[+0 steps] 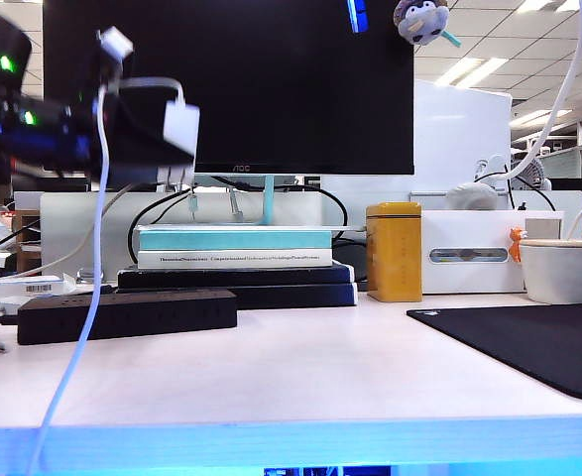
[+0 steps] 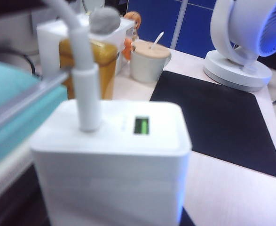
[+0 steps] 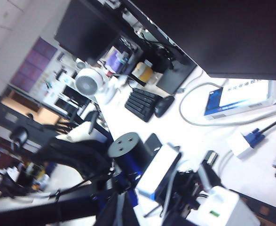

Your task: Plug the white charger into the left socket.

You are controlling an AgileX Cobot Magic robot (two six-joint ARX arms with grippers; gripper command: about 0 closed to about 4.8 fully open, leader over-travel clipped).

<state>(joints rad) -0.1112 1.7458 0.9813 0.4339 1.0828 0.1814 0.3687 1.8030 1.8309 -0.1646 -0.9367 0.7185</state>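
One white charger (image 1: 180,126) is gripped by left gripper (image 1: 142,124) above power strip (image 1: 127,314); rigid, light, held at sides. Right gripper unseen, clenched empty.

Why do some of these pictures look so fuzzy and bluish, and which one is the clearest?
Exterior view: sharpest on the books and power strip; the left gripper holding the white charger is dark and soft, and the table edge glows blue. Left wrist view: the charger is too close, so it blurs. Right wrist view: tilted and smeared.
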